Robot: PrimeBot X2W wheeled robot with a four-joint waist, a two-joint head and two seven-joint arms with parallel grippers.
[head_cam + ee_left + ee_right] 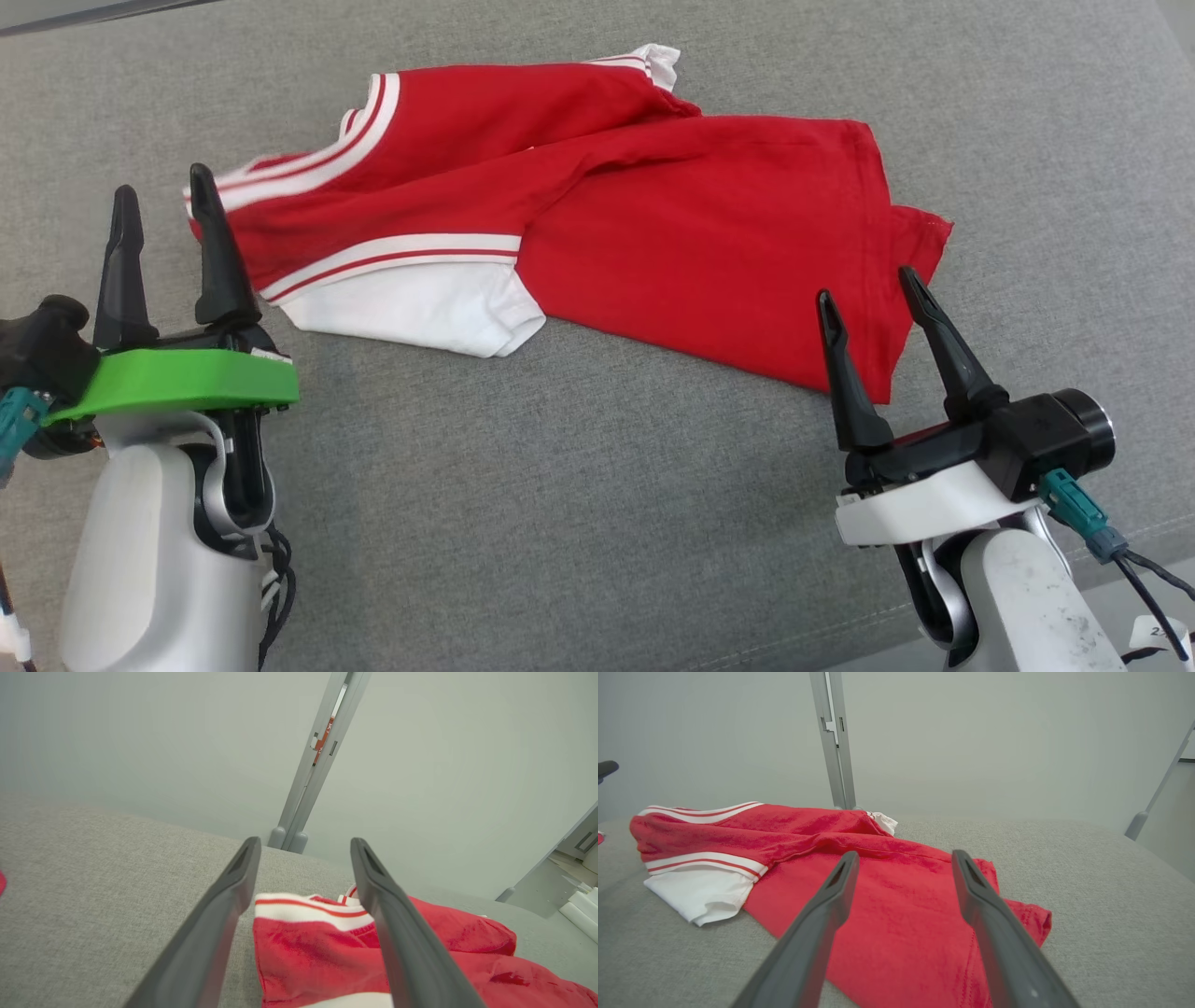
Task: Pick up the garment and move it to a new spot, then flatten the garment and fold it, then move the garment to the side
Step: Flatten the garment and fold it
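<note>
A red garment (653, 233) with white sleeves and red-and-white striped trim lies crumpled on the grey cushioned surface (560, 523). My left gripper (163, 201) is open at the garment's left end, fingertips beside the striped edge, holding nothing. The left wrist view shows that striped edge of the garment (317, 947) between and beyond the left gripper (306, 844). My right gripper (868, 280) is open over the garment's near right corner. In the right wrist view, the garment (901, 896) spreads under the open right gripper (903, 856).
A pale wall with a grey metal post (833, 742) stands behind the cushion. A white sleeve (420, 313) juts out toward the front. Bare grey fabric stretches in front of the garment and to the far right (1055, 140).
</note>
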